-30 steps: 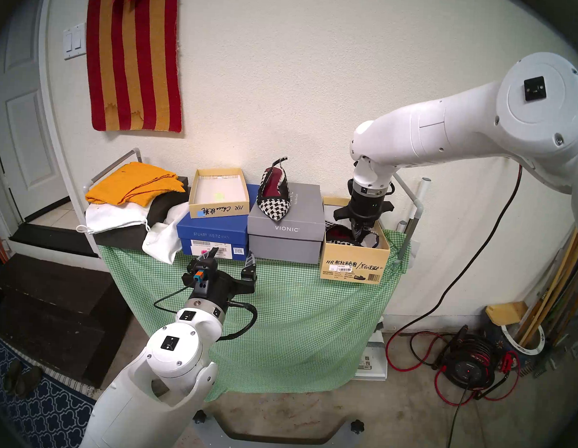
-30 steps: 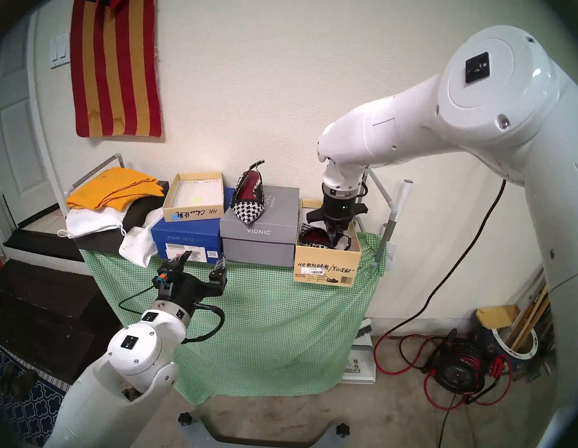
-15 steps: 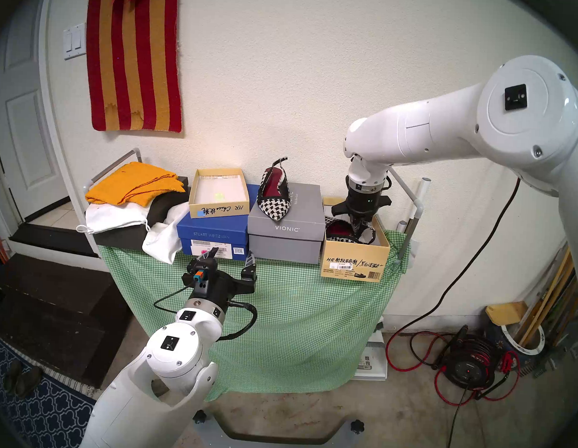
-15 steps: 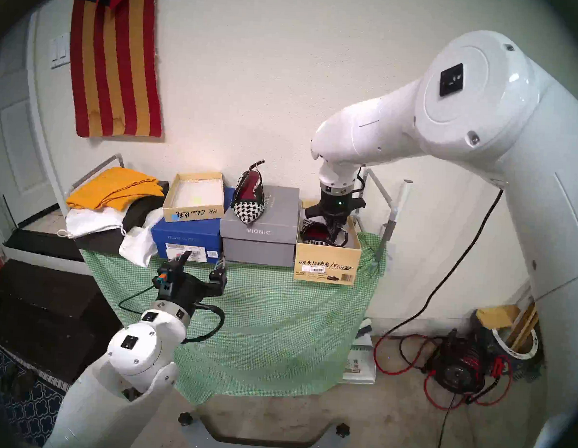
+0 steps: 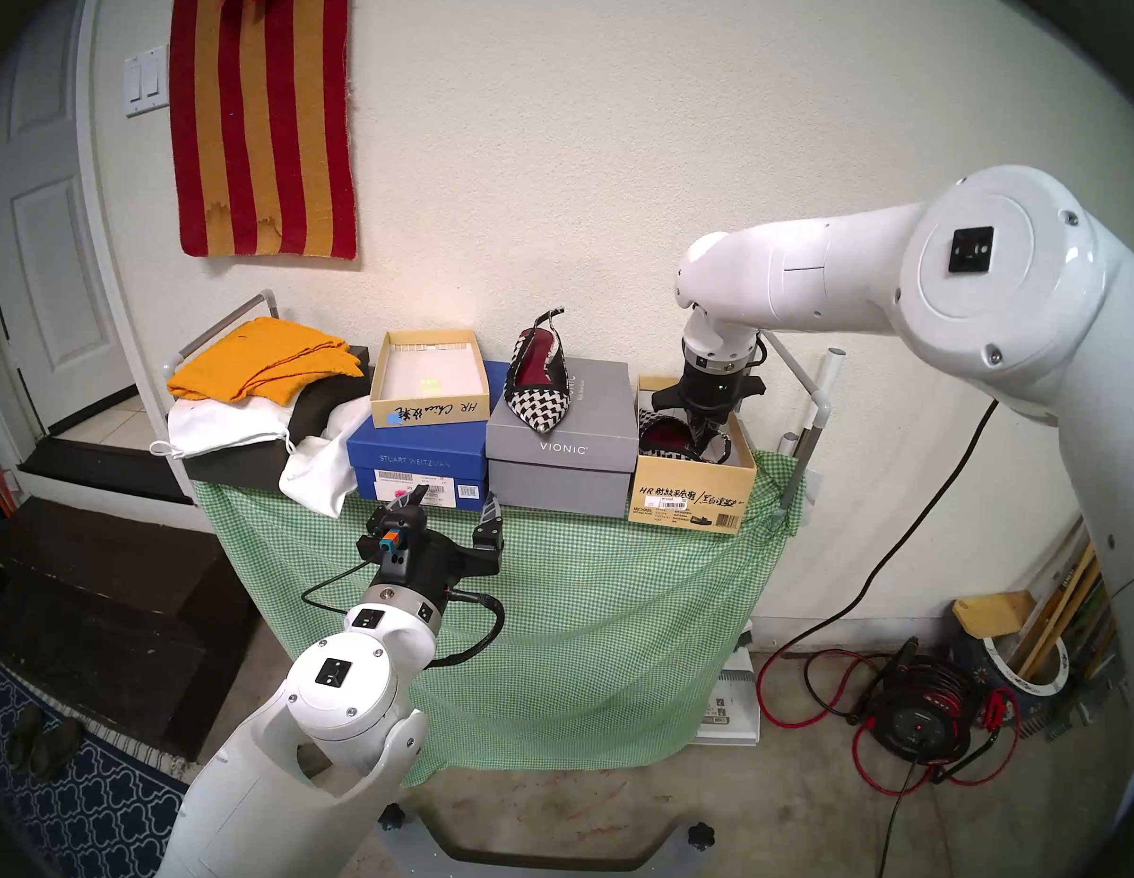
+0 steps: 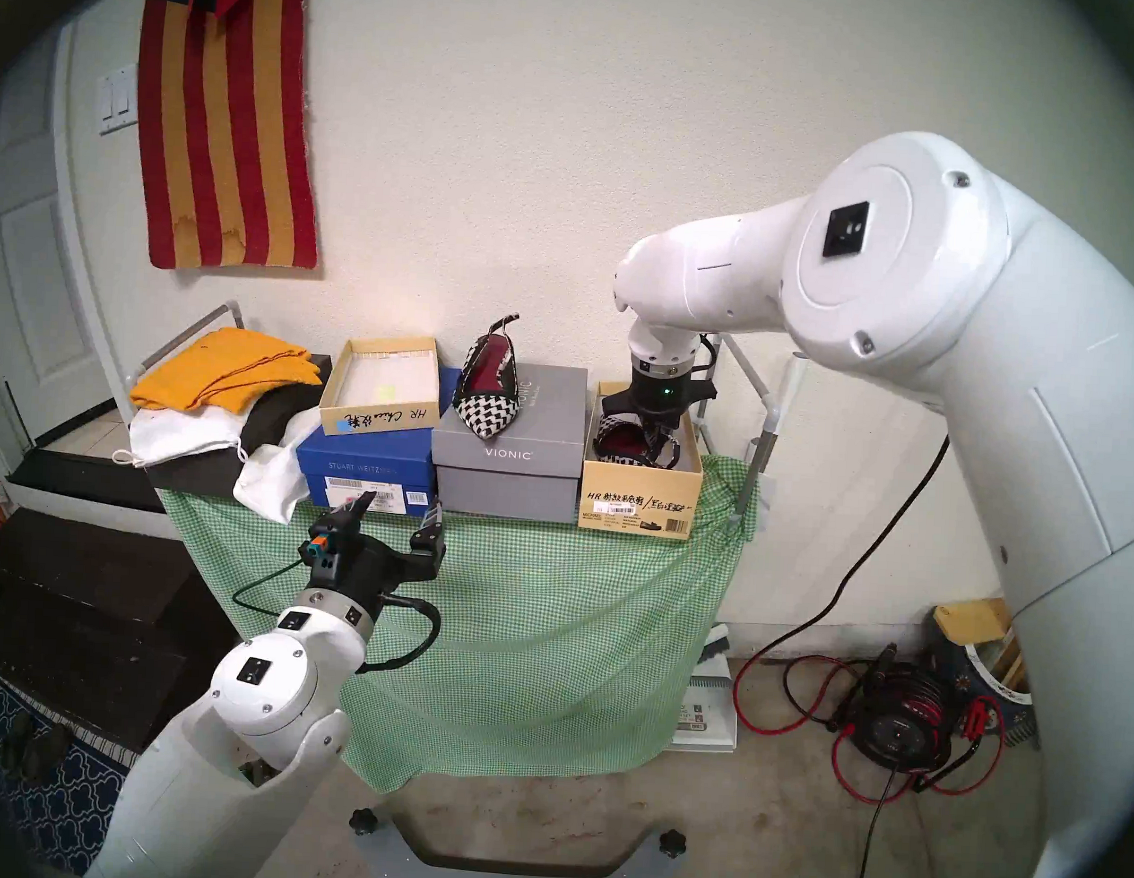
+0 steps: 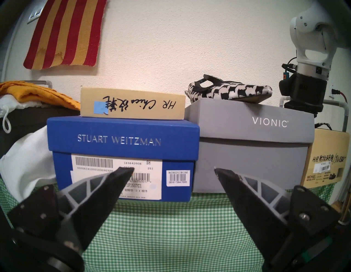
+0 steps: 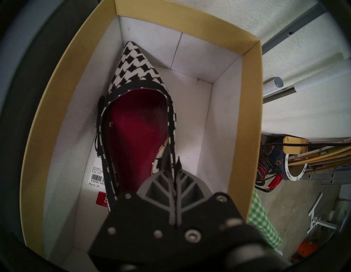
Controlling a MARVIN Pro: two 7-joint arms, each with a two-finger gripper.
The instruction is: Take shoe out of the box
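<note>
Green-checked table (image 5: pixel 576 593) against wall, row of shoeboxes on top. Target box (image 5: pixel 692 500) at the right end, tan, open, white inside, hand-lettered front with barcode label, just beside the grey box (image 5: pixel 559 467) carrying the matching second shoe (image 5: pixel 537 387).

Right arm angled steeply down into target box. Right gripper (image 8: pixel 174 169) fingers together, clamped on the side rim of the houndstooth shoe (image 8: pixel 136 76); shoe inside the box, pointed toe toward the far wall, red lining up. Whether the sole has left the floor: cannot tell.

Left gripper (image 7: pixel 173 171) idle in front of the blue box (image 7: pixel 123 140), fingers apart, holding nothing.

Step in hand, judged: lift-out. Thin edge grip on soft fabric, so slip risk. Best pulled straight up, slowly, toe kept off the far wall and heel strap clear of the near rim. No sideways travel until fully above the rim; otherwise box likely dragged along.
</note>
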